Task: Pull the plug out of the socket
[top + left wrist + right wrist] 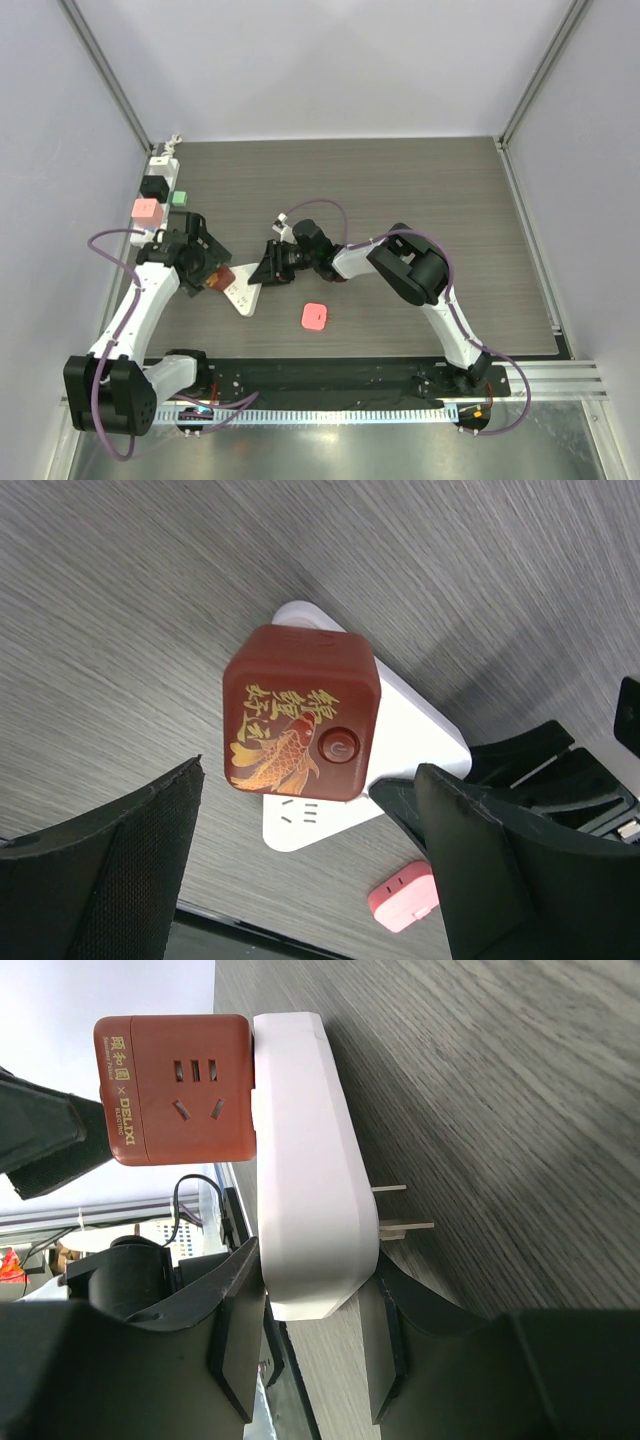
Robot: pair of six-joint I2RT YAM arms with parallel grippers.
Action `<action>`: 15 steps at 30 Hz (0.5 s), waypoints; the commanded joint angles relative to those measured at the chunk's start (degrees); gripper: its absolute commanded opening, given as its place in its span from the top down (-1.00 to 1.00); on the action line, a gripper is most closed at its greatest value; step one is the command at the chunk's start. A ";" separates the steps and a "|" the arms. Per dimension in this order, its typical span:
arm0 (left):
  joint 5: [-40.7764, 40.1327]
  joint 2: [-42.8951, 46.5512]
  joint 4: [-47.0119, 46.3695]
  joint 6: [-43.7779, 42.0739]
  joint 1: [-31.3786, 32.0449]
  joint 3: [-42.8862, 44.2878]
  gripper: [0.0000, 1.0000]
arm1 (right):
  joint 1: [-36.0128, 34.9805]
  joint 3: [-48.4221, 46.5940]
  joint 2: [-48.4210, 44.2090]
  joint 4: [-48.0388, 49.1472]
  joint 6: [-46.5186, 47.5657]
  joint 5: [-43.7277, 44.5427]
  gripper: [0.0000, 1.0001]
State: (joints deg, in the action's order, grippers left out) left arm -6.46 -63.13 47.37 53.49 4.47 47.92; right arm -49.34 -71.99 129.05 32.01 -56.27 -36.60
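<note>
While the right pincer (315,1260) is clamped on the narrow end of the white rounded-triangular plastic socket block (305,1150), its metal prongs pointing down at the grey wood-grain worktop (420,200), the left pincer (300,785) stands wide open. It has one finger on either side of the dark red cube-shaped plug with the gold fish print (300,715), and neither finger touches it. From overhead, the joined pair sits at about 8 o'clock from the worktop's middle, with the left pincer at its 10 o'clock and the right at its 2 o'clock.

The likeliest failure is a slip: the cube's sides look smooth and glossy, so a light or off-centre squeeze could slide off once the pins resist. A second risk lies in the right hold — it grips only one end, so a hard pull at the other end may lever the block round or drag it free. A tilted pull could also bind the pins. If the left fingers close too low, they may pinch the white body as well — then nothing separates. The small loose pink cube (314,317) at 4 o'clock and the long white power strip (160,175) at 11 o'clock lie well apart.
</note>
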 commanded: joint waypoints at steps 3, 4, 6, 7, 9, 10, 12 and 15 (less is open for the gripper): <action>-3.47 0.64 -1.67 1.26 -0.60 -0.72 -0.71 | 0.30 0.71 2.43 -4.76 3.10 1.18 0.98; -3.21 0.56 -2.28 1.44 -0.60 -0.99 -0.69 | 0.30 0.62 2.43 -4.85 3.10 1.09 0.98; -1.90 -0.06 -3.07 1.61 -0.69 -1.69 -0.68 | 0.21 0.62 2.52 -4.76 3.10 1.18 0.98; -1.46 -0.32 -3.43 1.87 -0.69 -1.86 -0.66 | 0.30 0.62 2.52 -4.76 3.18 1.01 0.97; -0.49 -1.37 -4.22 2.23 -0.69 -2.22 -0.64 | 0.30 0.71 2.43 -4.76 3.18 1.00 0.98; -0.40 -1.81 -4.48 2.40 -0.69 -2.22 -0.62 | 0.30 0.71 2.52 -4.59 3.10 0.92 0.97; -0.31 -2.52 -4.83 2.40 -0.78 -2.39 -0.59 | 0.30 0.62 2.61 -4.59 3.18 1.00 0.98; -0.40 -2.87 -5.63 2.32 -0.78 -2.66 -0.47 | 0.30 0.62 2.69 -4.59 3.18 1.00 0.98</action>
State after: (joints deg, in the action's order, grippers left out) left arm -7.05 -65.98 44.36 55.27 4.08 45.63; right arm -49.25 -71.99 129.05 31.92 -56.29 -36.84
